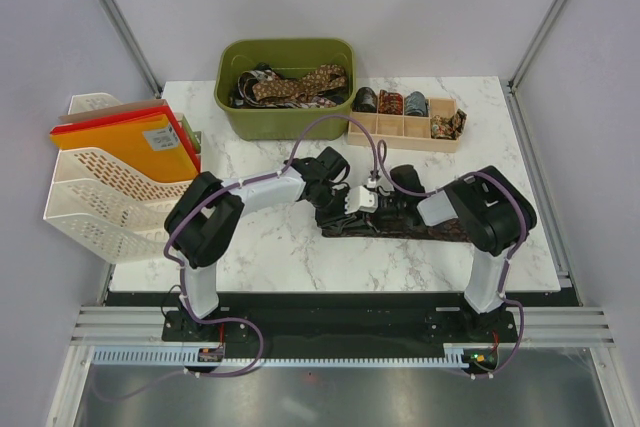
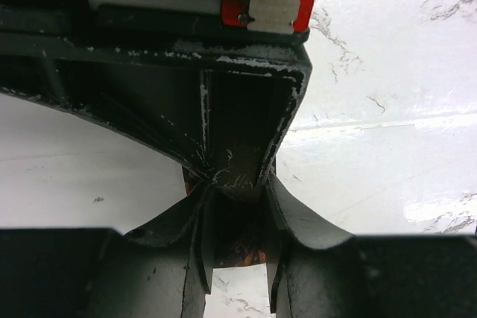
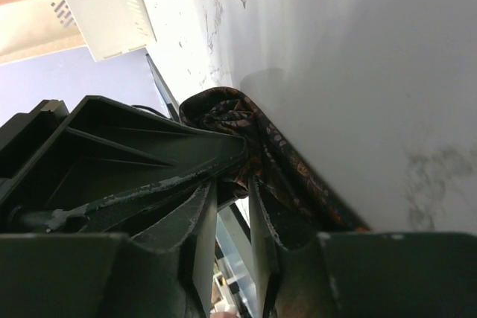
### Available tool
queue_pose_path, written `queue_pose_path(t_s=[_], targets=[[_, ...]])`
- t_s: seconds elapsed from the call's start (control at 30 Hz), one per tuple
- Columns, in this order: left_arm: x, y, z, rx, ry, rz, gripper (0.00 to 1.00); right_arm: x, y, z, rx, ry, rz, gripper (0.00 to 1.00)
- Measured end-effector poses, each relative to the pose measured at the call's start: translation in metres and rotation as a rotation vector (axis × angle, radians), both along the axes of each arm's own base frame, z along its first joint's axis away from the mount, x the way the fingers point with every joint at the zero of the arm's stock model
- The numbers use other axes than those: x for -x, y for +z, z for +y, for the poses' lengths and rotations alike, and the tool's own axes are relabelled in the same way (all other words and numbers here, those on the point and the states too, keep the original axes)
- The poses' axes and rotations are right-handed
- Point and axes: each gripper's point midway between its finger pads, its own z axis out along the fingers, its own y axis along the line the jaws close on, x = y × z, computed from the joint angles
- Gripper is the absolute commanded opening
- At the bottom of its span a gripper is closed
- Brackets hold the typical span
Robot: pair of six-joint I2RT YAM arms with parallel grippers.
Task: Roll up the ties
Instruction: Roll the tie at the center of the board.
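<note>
Item one, far left: a cream lattice file tray (image 1: 95, 192) holding orange and red folders (image 1: 130, 147), standing on the edge of the white marbled table (image 1: 260, 252). Item two, at the back: a green bin (image 1: 287, 122) holding loose ties (image 1: 300, 84) in brown and tan prints, tangled together and not yet rolled. Item three, centre: the left end effector (image 2: 237, 206), fingers drawn close with a sliver of rust-patterned fabric pinched between them. Item four: the dark tie (image 1: 420, 231), lying as a flat strip on the table from the centre toward the right arm, its left end bunched where the two end effectors met. Item five: the right end effector (image 3: 232, 191), fingers nearly together and nipping a crumpled fold of the same tie, the rest trailing off along the table. Item six, back right: a wooden compartment box (image 1: 405, 129) with rolled ties (image 1: 390, 102) stowed in its cells and a looser patterned one in its right-hand cell. Handling note, as judged: the tie looked light, limp and rather slick, with no stiffness of its own, so it would likely sag, twist or unwind when released. Best taken at the bunched end, across the full width, with the flat length kept straight and lightly taut so the roll builds evenly.
</note>
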Motion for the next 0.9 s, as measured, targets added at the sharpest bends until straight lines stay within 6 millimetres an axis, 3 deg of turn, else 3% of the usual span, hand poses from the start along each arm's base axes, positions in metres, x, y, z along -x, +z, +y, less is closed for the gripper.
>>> queue_pose_path(t_s=[0.33,0.7,0.9], targets=[[-0.002,0.0,0.003,-0.002,0.008,0.005,0.37,-0.001,-0.005,0.003,0.058,0.071,-0.012,0.0],[-0.003,-0.005,0.01,0.007,0.026,0.024,0.58,0.001,-0.012,0.003,0.1,0.097,-0.002,0.0],[-0.001,-0.003,0.024,0.007,0.05,0.03,0.64,0.001,-0.017,0.001,0.131,0.101,0.006,0.0]])
